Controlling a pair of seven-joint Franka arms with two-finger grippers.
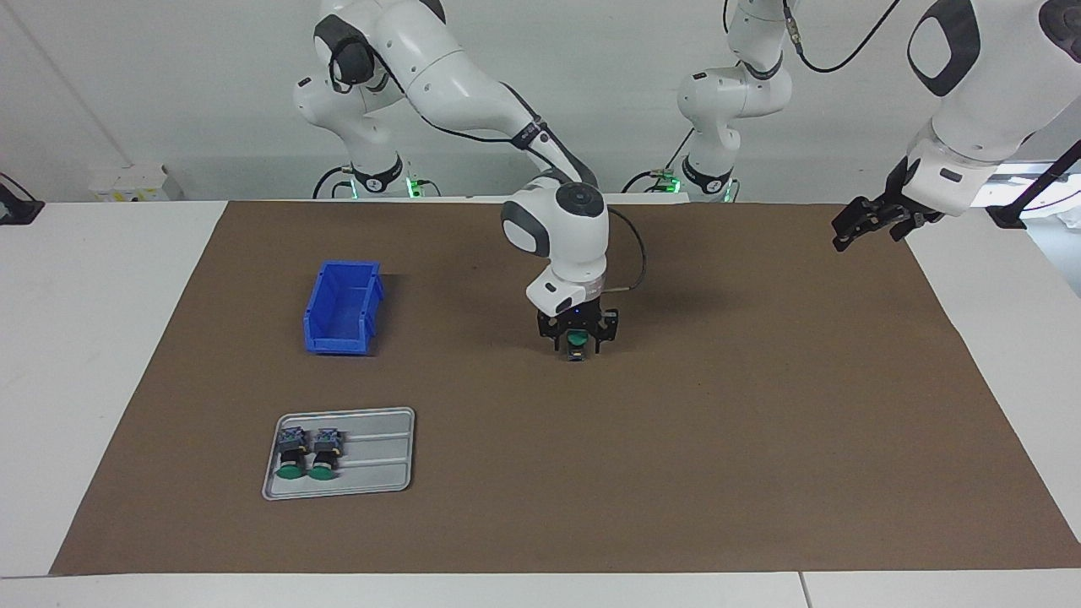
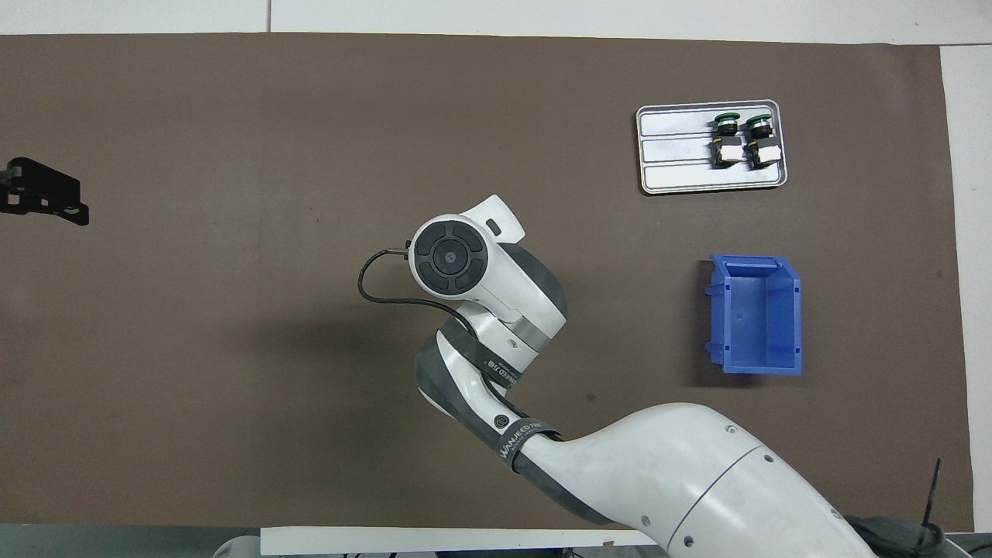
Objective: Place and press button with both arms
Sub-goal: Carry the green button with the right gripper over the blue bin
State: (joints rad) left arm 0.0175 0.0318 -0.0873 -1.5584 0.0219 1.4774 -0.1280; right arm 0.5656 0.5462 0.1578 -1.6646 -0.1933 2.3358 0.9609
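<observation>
My right gripper [image 1: 578, 348] points straight down low over the middle of the brown mat [image 1: 718, 439] and is closing around the button [image 1: 577, 339]. The button's green cap shows between the fingers and its lower end is close to the mat; I cannot tell whether it touches. In the overhead view the right arm's wrist [image 2: 449, 256] hides the gripper and the button. My left gripper [image 1: 853, 226] hangs raised over the mat's edge at the left arm's end of the table and waits; it also shows in the overhead view [image 2: 43, 198].
A grey tray [image 1: 380, 456] [image 2: 674, 167] toward the right arm's end holds two identical green-capped switches [image 1: 307, 452] [image 2: 742, 139] side by side. An open blue bin [image 1: 342, 308] [image 2: 756, 314] stands nearer to the robots than the tray.
</observation>
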